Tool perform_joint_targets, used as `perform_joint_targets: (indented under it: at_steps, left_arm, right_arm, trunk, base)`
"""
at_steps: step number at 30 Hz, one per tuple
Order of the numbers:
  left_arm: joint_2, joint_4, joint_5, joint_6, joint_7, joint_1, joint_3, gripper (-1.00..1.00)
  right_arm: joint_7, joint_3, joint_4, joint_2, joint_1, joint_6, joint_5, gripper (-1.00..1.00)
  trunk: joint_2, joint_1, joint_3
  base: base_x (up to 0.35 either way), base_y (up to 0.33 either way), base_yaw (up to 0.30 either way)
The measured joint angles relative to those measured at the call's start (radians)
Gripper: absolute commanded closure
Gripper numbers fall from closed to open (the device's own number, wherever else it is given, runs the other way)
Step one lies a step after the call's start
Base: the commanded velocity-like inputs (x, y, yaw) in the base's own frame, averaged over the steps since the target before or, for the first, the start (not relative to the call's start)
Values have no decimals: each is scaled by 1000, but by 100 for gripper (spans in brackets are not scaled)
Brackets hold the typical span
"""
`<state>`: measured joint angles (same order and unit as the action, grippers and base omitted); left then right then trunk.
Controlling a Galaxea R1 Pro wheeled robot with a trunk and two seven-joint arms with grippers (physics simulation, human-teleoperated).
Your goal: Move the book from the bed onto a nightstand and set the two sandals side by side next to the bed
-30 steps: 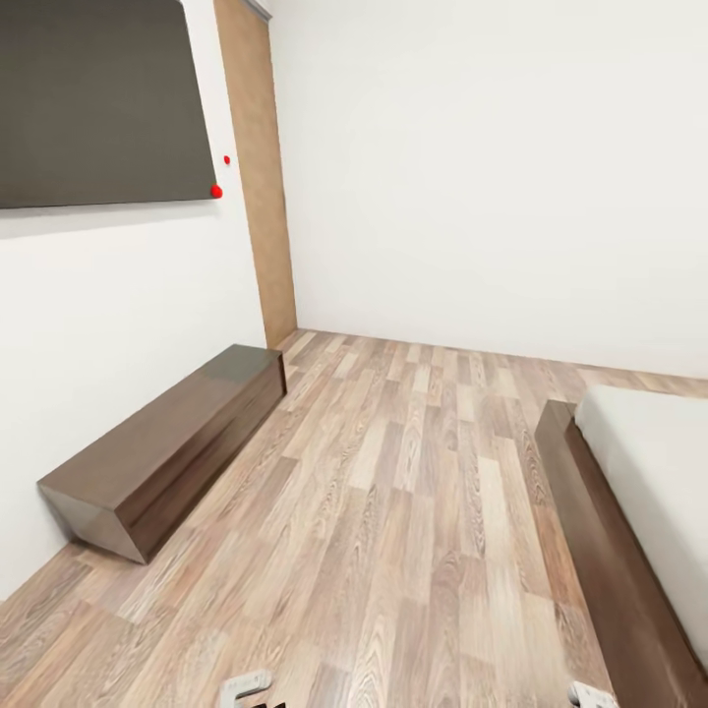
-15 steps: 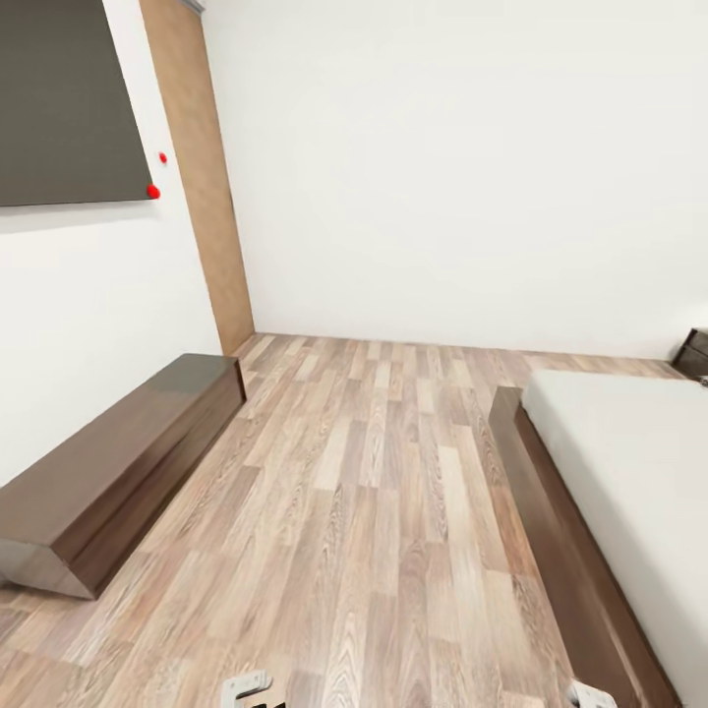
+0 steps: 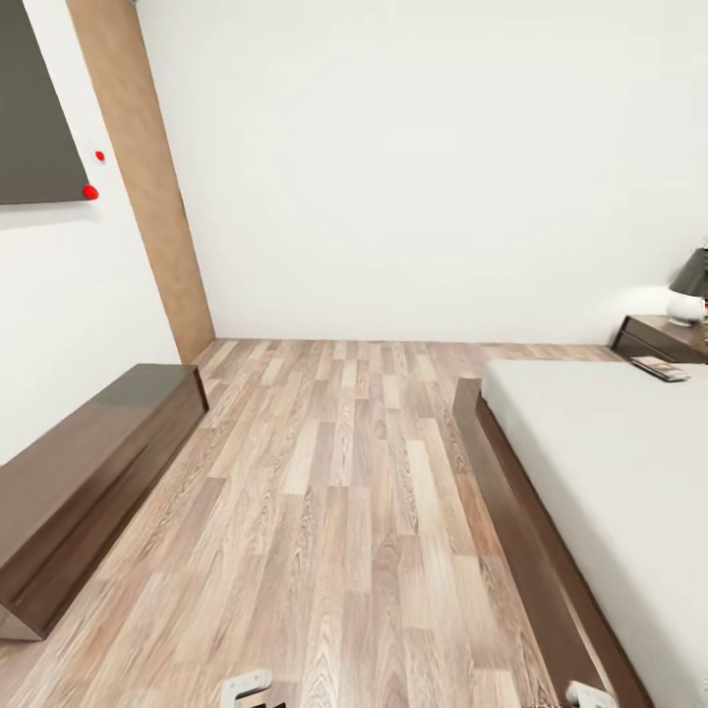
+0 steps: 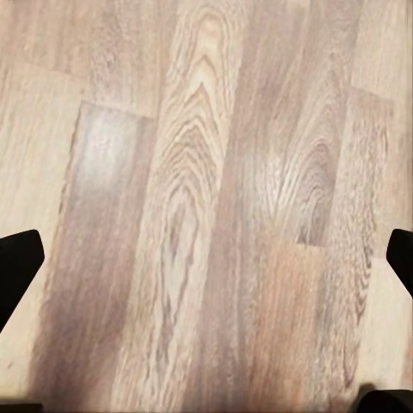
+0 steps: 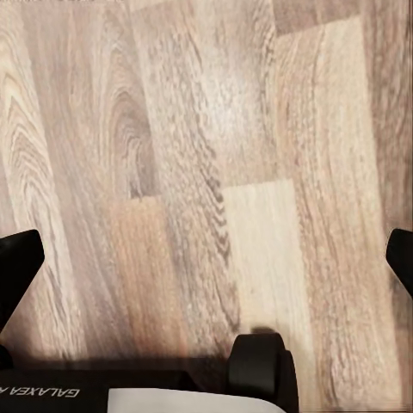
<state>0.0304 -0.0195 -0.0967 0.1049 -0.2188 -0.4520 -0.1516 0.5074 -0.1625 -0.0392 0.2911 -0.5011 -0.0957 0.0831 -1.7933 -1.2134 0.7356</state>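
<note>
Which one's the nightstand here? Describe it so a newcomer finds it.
Follow the bed along its grey mattress to the far wall. The nightstand stands at that far corner: a low dark-brown cabinet, with a dark-shaded lamp on top, unlike the long bare bench opposite.

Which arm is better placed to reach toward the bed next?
Right, probably. The low bed with dark-brown wooden base and light-grey mattress lies on the robot's right, with the dark-brown wooden nightstand beyond it. Both grippers have open, empty jaws over the wood-plank floor.
</note>
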Motion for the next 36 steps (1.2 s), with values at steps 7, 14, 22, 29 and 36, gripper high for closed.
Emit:
perform_joint_targets:
  at_steps: [7,14,22,29,36]
  left_arm:
    - [0,0,0,0,0,0,0,-100]
    - [0,0,0,0,0,0,0,-100]
    - [0,0,0,0,0,0,0,-100]
    - [0,0,0,0,0,0,0,-100]
    - [0,0,0,0,0,0,0,-100]
  right_arm:
    - [0,0,0,0,0,0,0,-100]
    - [0,0,0,1,0,0,0,-100]
    - [0,0,0,1,-1,1,0,-100]
    - [0,-1,0,1,0,1,0,-100]
    - [0,-1,0,1,-1,0,0,-100]
  trunk:
    - [0,0,0]
    - [0,0,0]
    - [0,0,0]
    - [0,0,-8]
    - [0,0,-18]
  base:
    - [0,0,-37]
    - [0,0,-1]
    - [0,0,0]
    - [0,0,0]
    - [0,0,0]
